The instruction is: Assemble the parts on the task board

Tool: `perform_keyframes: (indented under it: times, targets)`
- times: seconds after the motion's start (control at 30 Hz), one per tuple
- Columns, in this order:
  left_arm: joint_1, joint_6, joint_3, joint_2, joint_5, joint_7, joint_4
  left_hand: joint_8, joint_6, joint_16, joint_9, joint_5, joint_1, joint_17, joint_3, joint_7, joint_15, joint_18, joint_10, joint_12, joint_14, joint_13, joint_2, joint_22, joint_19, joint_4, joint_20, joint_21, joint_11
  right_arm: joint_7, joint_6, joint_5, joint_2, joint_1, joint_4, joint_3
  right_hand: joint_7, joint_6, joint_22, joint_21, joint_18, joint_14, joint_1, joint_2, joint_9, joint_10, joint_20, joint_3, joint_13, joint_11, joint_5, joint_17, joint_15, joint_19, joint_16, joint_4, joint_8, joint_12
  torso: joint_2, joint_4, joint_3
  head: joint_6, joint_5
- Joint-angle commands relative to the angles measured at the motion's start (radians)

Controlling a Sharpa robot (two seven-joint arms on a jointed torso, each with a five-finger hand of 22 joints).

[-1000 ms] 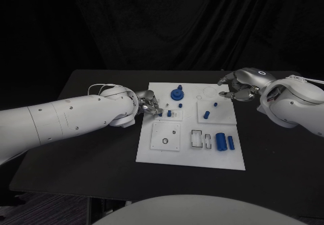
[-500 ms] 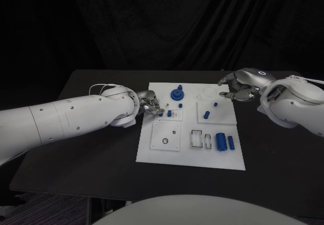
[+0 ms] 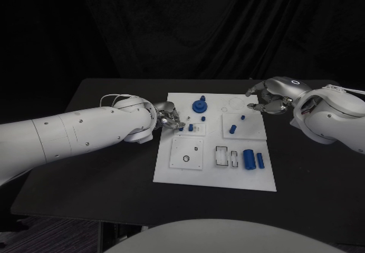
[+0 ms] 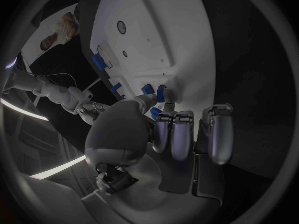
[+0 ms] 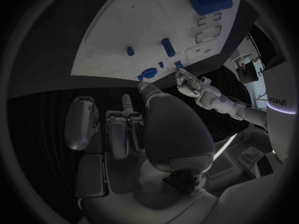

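Note:
The white task board [image 3: 217, 174] lies mid-table. My left hand [image 3: 169, 119] is at the board's left edge, fingers curled in, thumb reaching to a small upright blue peg [image 3: 191, 127] in a raised plate. In the left wrist view the thumb tip lies right beside that peg [image 4: 162, 94]; whether it grips the peg is unclear. My right hand [image 3: 266, 98] hovers over the board's far right corner with fingers curled and nothing seen in them [image 5: 140, 124]. A blue gear stack [image 3: 200, 106] stands at the far middle, and two blue cylinders [image 3: 253, 158] lie at the near right.
Another small blue peg [image 3: 233, 128] and a tiny blue piece [image 3: 242, 117] sit on the far right plate. A plate with two holes [image 3: 187, 153] lies near left on the board, with open slots [image 3: 222, 156] beside it. Black table [image 3: 99, 174] surrounds the board.
My left hand's fingers have stayed by the small peg. The right hand has stayed where it was.

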Motion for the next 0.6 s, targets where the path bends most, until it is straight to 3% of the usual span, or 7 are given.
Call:
perform_keyframes:
  times: [0.03,0.6]
  targets:
    - [-0.006,0.026,-0.003,-0.003,0.006,-0.002,0.0,0.006,-0.006,0.003,0.023,-0.006,-0.009,0.263,-0.006,0.0,0.007,0.001,0.106,0.0,0.104,0.263,-0.001,0.191,0.015,0.001,0.01,-0.005,0.005,-0.019,0.007,-0.003,-0.002,-0.003,0.001,0.001,0.0,0.007,0.179,-0.002,0.001,0.105,0.008,0.0,-0.001,0.102,0.001,-0.001,0.263,0.005,-0.001,0.263,0.009,-0.004,0.003,-0.005,-0.004,0.003,-0.001,-0.0003,-0.0004,0.0,0.0]
    - [-0.006,0.023,-0.003,-0.007,0.006,-0.003,-0.002,0.007,-0.006,0.003,0.023,-0.005,-0.008,0.263,-0.005,-0.001,0.007,0.001,0.106,0.0,0.104,0.263,0.001,0.19,0.014,-0.001,0.01,-0.007,0.005,-0.019,0.008,-0.003,-0.002,-0.005,0.0,0.001,0.0,0.007,0.179,-0.003,0.001,0.105,0.01,0.0,-0.002,0.102,0.001,0.0,0.263,0.005,-0.001,0.263,0.009,-0.004,0.003,-0.008,-0.004,0.003,-0.001,0.0011,-0.001,0.0,-0.001]
